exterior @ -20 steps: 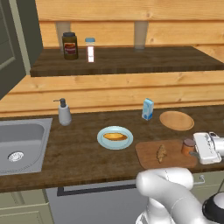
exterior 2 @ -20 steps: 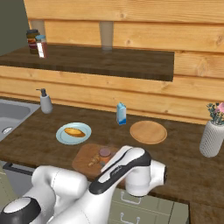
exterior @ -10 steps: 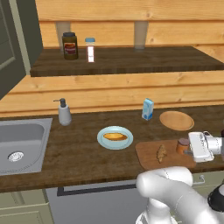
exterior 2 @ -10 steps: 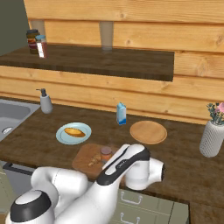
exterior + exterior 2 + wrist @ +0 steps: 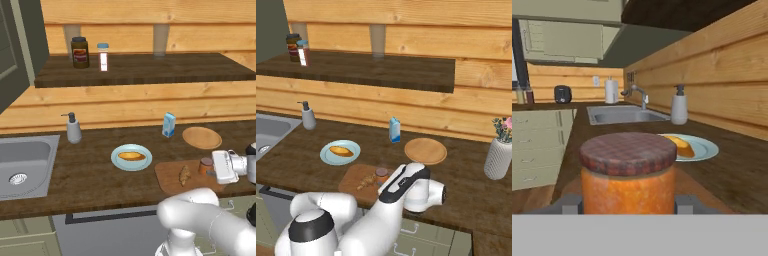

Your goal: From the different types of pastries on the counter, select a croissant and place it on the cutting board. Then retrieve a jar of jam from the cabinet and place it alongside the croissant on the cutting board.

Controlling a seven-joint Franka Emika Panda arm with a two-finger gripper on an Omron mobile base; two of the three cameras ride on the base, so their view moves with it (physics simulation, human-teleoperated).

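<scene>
**Jar in the gripper, over the board beside the croissant**

The gripper (image 5: 628, 204) is clamped on the jar (image 5: 628, 172): in the hand view a grey fingertip (image 5: 566, 204) presses each side of its orange body, under a chequered reddish-brown lid. From the left base view the jar (image 5: 205, 165) sits at the right part of the board (image 5: 167, 175), right against the white hand, with the croissant (image 5: 184, 175) just beside it on the board and apart from it. Whether the jar's base touches the board cannot be told. The right base view shows the same pair: jar (image 5: 382, 174) and croissant (image 5: 367, 180) near each other on the board (image 5: 352, 179), the arm reaching in from the foreground.

On the counter (image 5: 90, 170) left of the board, a blue plate (image 5: 131, 157) carries an oblong pastry (image 5: 131, 156). Behind the board lie a round wooden plate (image 5: 201, 137) and a small blue carton (image 5: 169, 124). A soap dispenser (image 5: 73, 128) stands near the sink (image 5: 22, 165).
</scene>
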